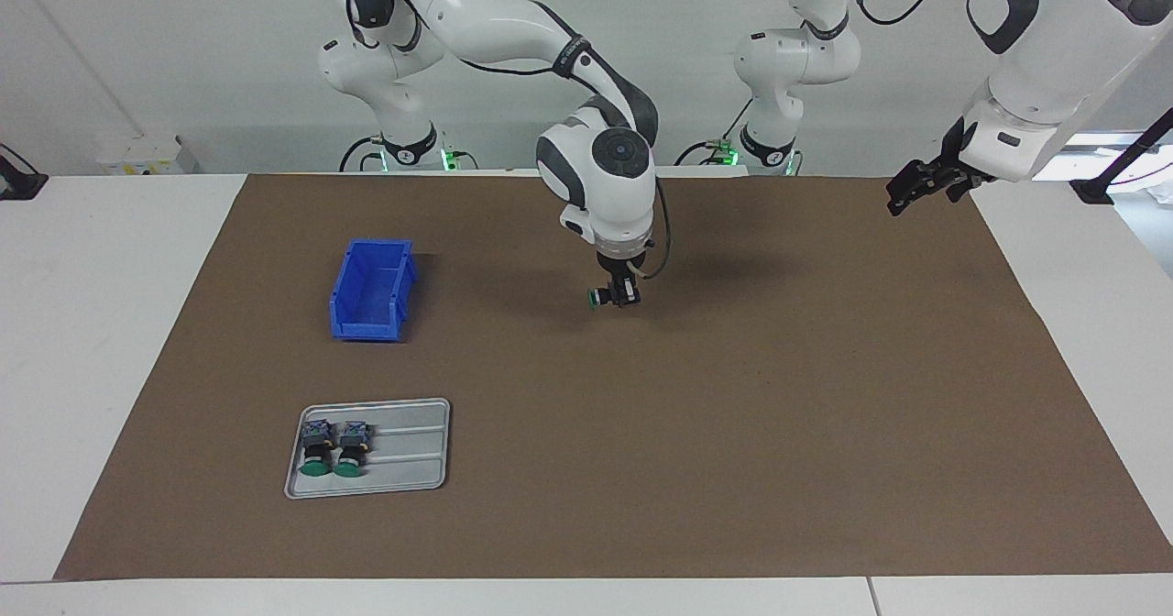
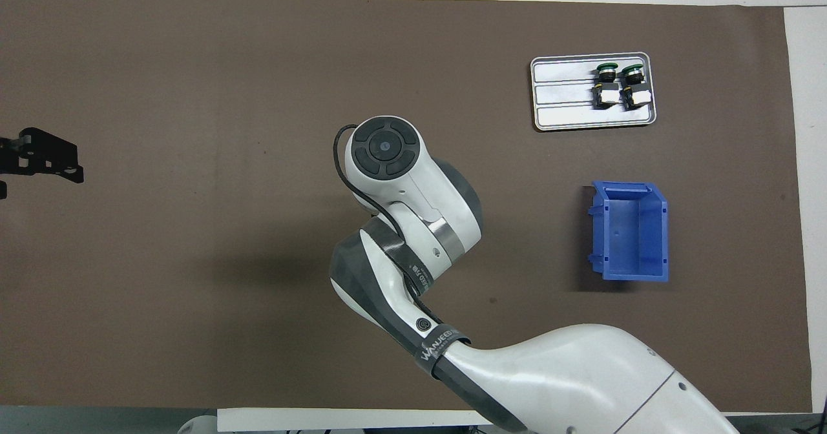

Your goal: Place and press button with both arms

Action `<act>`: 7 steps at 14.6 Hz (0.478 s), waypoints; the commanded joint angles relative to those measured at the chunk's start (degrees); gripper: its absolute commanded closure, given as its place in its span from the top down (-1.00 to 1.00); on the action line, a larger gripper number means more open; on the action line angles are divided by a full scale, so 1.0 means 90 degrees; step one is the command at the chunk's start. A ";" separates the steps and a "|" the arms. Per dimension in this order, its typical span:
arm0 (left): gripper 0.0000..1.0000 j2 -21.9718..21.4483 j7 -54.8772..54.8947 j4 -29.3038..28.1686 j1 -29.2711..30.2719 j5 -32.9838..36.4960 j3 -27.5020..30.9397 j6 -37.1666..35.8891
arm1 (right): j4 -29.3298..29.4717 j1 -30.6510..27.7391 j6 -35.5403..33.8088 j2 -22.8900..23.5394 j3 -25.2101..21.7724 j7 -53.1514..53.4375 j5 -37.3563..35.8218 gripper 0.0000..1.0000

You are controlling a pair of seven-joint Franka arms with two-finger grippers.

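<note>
Right gripper (image 1: 621, 297) pinches the button (image 1: 597, 298) over mid-mat; overhead, its own arm hides both. Left gripper (image 1: 921, 185) spread, waiting at the mat (image 1: 733, 414) edge.

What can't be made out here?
- Overhead view: the right pincer and the button it holds are hidden under the arm's own wrist.
- Facing view: whether that button touches the mat.
- Overhead view: left pincer cut off by the edge.

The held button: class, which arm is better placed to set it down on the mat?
Right. Its pincer is shut on the button, low over the mat. The left pincer hangs open at the mat's edge.
</note>
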 commanded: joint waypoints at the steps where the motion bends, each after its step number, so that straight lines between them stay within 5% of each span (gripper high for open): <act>1: 1.00 -0.0163 -0.0073 -0.0204 0.0011 -0.0025 0.0021 0.0101 | 0.0065 0.0121 0.0414 0.0305 -0.0033 0.0247 -0.0087 -0.61; 7: 1.00 -0.0290 -0.0073 -0.0458 0.0089 -0.0015 0.0021 0.0248 | -0.0237 0.0160 0.0844 0.0315 -0.0033 0.0453 -0.0136 -0.41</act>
